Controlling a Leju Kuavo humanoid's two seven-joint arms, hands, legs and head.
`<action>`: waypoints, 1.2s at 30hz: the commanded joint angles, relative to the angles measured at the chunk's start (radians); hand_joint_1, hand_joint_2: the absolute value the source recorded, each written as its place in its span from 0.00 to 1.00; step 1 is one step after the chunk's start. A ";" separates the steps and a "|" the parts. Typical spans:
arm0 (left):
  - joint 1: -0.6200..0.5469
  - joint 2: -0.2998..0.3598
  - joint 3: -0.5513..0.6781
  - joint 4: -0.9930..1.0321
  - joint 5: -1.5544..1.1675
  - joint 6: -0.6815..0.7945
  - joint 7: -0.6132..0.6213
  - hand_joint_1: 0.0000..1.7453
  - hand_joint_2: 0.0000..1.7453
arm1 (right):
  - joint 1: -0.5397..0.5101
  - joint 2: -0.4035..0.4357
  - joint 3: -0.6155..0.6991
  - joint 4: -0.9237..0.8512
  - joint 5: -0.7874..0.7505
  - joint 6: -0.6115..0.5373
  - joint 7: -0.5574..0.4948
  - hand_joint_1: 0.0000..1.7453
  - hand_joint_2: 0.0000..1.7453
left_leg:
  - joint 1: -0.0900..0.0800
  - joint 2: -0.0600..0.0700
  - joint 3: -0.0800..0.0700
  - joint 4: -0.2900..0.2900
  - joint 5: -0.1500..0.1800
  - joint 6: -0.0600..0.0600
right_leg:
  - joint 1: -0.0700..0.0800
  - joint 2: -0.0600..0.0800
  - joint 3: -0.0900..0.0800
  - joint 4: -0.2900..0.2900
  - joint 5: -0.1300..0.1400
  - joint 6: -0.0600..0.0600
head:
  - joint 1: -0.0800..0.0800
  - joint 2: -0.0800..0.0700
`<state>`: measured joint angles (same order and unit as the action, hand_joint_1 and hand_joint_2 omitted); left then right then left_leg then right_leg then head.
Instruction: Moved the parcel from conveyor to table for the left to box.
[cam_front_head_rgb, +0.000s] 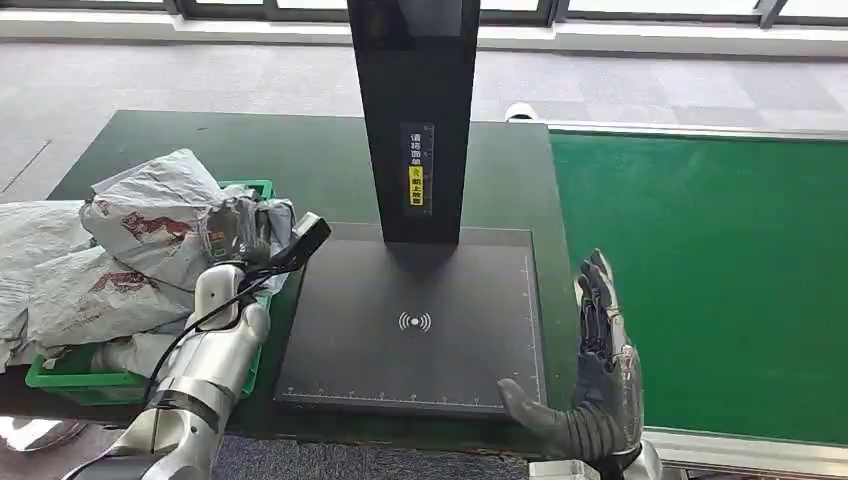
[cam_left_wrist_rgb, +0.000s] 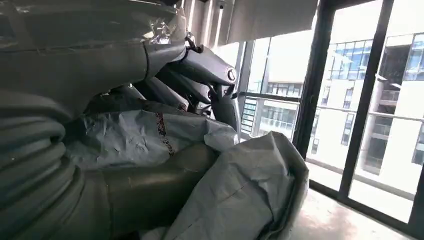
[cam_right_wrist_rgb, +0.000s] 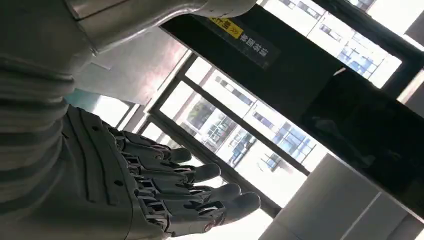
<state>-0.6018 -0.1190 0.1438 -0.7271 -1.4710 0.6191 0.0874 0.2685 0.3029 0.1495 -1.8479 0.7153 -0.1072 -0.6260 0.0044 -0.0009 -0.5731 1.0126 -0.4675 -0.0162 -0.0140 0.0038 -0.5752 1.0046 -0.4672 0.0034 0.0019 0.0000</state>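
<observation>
A humanoid robot's left hand (cam_front_head_rgb: 240, 232) grips a grey plastic parcel (cam_front_head_rgb: 150, 215) over a green crate (cam_front_head_rgb: 95, 380) at the left edge of the table (cam_front_head_rgb: 300, 150), its fingers (cam_left_wrist_rgb: 205, 70) wrapped across the crumpled wrapping in the left wrist view. The parcel rests on or just above a heap of similar grey bags (cam_front_head_rgb: 60, 290) that spill over the crate's rim; whether it has been let down onto them cannot be told. The hold over the crate suggests the boxing step is close to its end, with only the release left.

The right hand (cam_front_head_rgb: 600, 370) stands upright and holds nothing, fingers straight and apart, at the near right corner of a black scanning plate (cam_front_head_rgb: 415, 320), between the plate and the green conveyor (cam_front_head_rgb: 700, 280). It seems placed there so as to be ready for the next parcel off the belt.

A black post (cam_front_head_rgb: 415, 110) bearing a yellow label (cam_front_head_rgb: 417, 182) rises from the far side of the plate. The table top is dark green; beyond it lies grey carpet (cam_front_head_rgb: 200, 70), and tall windows (cam_left_wrist_rgb: 360, 100) look out on neighbouring buildings.
</observation>
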 joint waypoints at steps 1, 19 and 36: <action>-0.053 0.014 0.024 0.093 -0.002 -0.009 0.007 1.00 1.00 | -0.009 -0.011 -0.024 0.013 0.000 0.002 0.003 0.00 1.00 | 0.001 0.000 0.000 0.000 0.001 0.000 | 0.001 -0.001 0.000 -0.001 0.001 0.000 | 0.000 0.000; 0.038 -0.005 0.101 -0.152 -0.100 0.049 0.096 0.00 0.00 | -0.028 0.033 -0.052 -0.019 0.031 0.076 0.003 0.00 1.00 | 0.000 0.001 0.000 0.000 0.000 0.000 | 0.001 0.001 0.000 0.000 0.000 0.000 | 0.000 0.000; 0.146 -0.177 0.255 -0.587 0.205 0.079 -0.237 0.00 0.00 | -0.114 0.045 -0.034 0.045 0.007 0.024 0.016 0.00 1.00 | 0.002 0.002 -0.001 -0.002 0.001 0.000 | 0.002 0.003 0.000 -0.003 0.003 -0.001 | 0.000 0.000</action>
<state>-0.4699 -0.2069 0.2856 -1.1396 -1.2982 0.6962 -0.0616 0.2526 0.3098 0.1495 -1.8719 0.7366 -0.0522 -0.6211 0.0053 -0.0031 -0.5744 1.0126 -0.4676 -0.0162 -0.0138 0.0027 -0.5748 1.0046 -0.4673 0.0034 0.0023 0.0000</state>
